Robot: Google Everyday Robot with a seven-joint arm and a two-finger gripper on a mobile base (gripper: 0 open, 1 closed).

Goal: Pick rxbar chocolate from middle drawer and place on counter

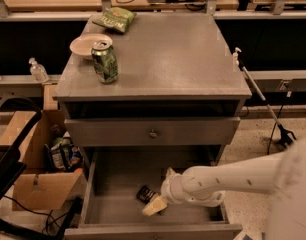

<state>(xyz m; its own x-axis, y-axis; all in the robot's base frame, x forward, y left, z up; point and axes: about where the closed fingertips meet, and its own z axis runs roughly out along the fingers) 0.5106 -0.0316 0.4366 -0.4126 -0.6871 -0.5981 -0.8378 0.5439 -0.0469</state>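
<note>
The rxbar chocolate [145, 194], a small black bar, lies on the grey floor of the open middle drawer [113, 184], near its front centre. My gripper [161, 190] reaches into the drawer from the right on a white arm. One pale finger [155, 205] sits just in front of the bar and the other finger [170, 172] is behind and to the right, so the jaws stand open around the bar's right end. The grey counter [178, 54] tops the cabinet above.
On the counter's left stand a green soda can [104, 61], a white bowl [88, 45] and a green chip bag [115, 19]. A shallower drawer front with a knob [153, 133] is closed above. A cardboard box [38, 169] sits left of the cabinet.
</note>
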